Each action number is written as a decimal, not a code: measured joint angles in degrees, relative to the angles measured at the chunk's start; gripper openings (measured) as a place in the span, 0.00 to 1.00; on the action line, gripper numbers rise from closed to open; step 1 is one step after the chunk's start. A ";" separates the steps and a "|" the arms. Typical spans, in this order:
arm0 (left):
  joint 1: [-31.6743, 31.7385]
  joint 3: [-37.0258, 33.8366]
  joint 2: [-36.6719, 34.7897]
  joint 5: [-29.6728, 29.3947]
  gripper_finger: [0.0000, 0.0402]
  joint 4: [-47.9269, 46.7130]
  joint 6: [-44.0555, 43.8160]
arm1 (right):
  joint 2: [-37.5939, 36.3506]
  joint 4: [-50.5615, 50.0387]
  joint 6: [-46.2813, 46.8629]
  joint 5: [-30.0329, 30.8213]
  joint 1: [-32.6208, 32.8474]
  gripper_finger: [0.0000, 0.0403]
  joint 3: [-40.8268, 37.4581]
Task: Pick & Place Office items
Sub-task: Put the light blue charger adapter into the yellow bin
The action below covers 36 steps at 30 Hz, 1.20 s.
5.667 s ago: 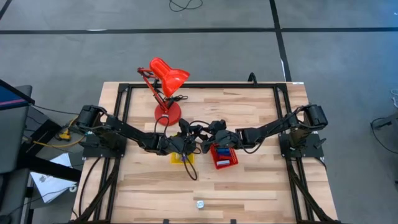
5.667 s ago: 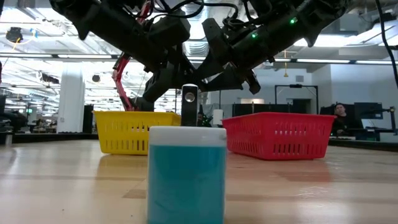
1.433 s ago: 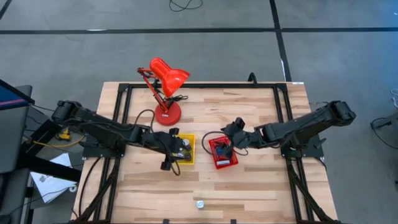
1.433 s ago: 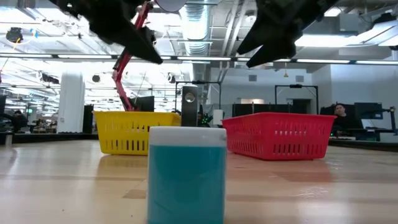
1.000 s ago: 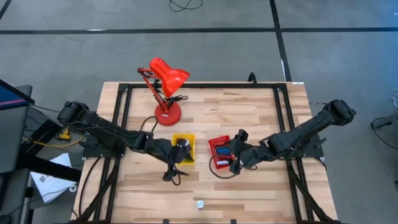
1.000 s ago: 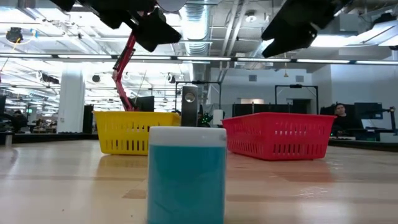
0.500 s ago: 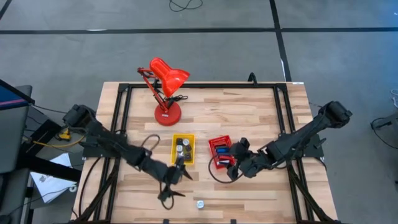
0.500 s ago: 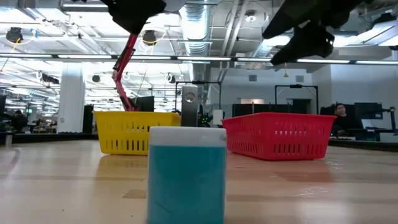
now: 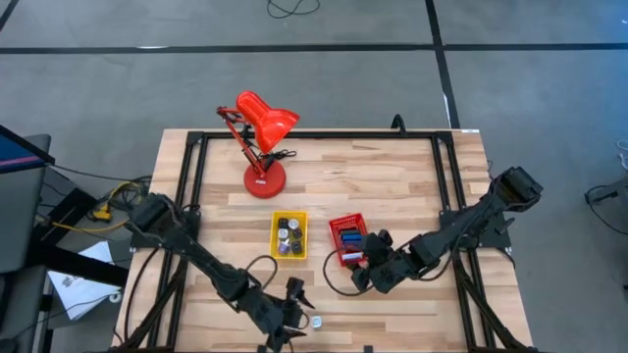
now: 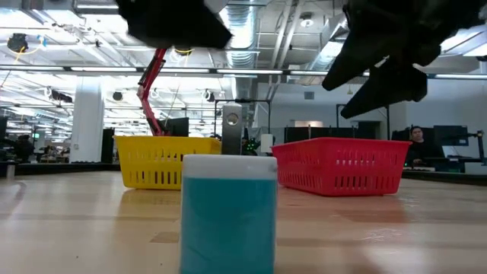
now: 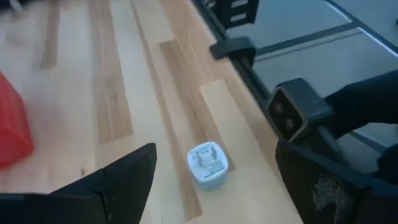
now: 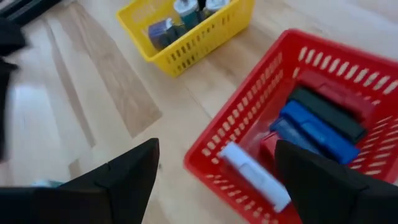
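Basket (image 12: 205, 34): yellow, slotted walls. Basket (image 12: 261, 118): red, slotted walls; inside, blue, black and white flat pieces (image 12: 317, 127). Small piece (image 11: 208, 164): pale blue body, white top. Lamp (image 9: 261, 132): red. Table (image 9: 392, 186): light wood planks.

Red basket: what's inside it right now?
The red basket holds flat bars: a blue bar, a black bar beside it, and a white-and-blue piece near the wall. Red pieces lie beside them, in plain view. The far corner is out of frame.

baskets – 2 (image 9: 288, 218) | desk lamp – 1 (image 9: 261, 132) | loose white-blue item on table – 1 (image 9: 316, 321)
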 joint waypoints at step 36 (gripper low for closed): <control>1.03 12.16 13.40 -2.51 0.80 -11.25 -11.18 | 0.37 4.81 6.11 5.22 7.45 0.77 0.02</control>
